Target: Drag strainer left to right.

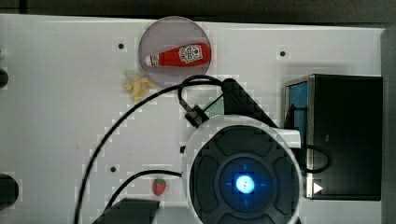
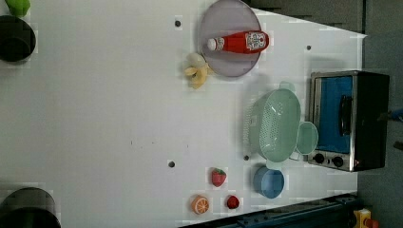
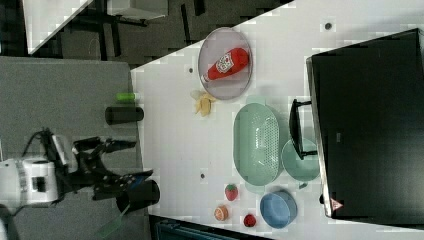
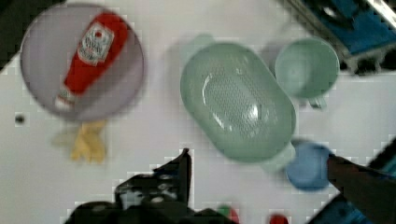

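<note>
The strainer (image 2: pixel 278 126) is a pale green perforated bowl with a tab handle on its rim. It stands on the white table in front of the toaster oven, and is also seen in the right view (image 3: pixel 257 145) and the wrist view (image 4: pixel 238 100). My gripper (image 4: pixel 257 156) hangs open above the table with nothing between its fingers. One dark finger (image 4: pixel 180 170) is beside the strainer and the other (image 4: pixel 355 179) is past the blue bowl. In the right view the gripper (image 3: pixel 132 160) is out of sight, high up, clear of the table. In the top view my arm (image 1: pixel 245 183) covers the strainer.
A smooth mint mug (image 2: pixel 308 137) touches the strainer on the oven side. A blue bowl (image 2: pixel 268 182) sits close by its handle end. The toaster oven (image 2: pixel 347 118) stands behind. A ketchup bottle (image 2: pixel 237 42) lies on a purple plate (image 2: pixel 223 19), with a banana (image 2: pixel 197 71), strawberry (image 2: pixel 218 176) and orange (image 2: pixel 200 204) nearby.
</note>
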Motion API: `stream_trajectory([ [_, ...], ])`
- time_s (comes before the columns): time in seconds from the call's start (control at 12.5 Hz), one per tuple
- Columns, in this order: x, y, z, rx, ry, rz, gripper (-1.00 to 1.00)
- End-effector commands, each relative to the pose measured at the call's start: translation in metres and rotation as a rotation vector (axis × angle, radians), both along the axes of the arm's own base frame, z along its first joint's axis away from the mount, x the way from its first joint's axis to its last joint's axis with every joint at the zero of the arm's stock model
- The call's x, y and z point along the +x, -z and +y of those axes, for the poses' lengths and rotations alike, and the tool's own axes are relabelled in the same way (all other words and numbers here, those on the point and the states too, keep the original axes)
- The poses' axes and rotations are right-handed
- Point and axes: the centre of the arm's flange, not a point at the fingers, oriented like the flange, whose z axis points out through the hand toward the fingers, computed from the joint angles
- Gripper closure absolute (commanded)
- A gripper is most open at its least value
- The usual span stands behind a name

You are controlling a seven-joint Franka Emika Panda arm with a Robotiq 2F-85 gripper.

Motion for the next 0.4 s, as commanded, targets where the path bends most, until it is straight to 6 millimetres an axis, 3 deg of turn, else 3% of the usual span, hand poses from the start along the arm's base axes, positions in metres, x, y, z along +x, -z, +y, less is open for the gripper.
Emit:
stream_trajectory([
  [0.08,0.003,0.0043,-0.0179,0.002,-0.046,0.063,-1.0],
  [0.4,0.0014,-0.0053,-0.02,0.001,-0.042,0.038,-1.0],
])
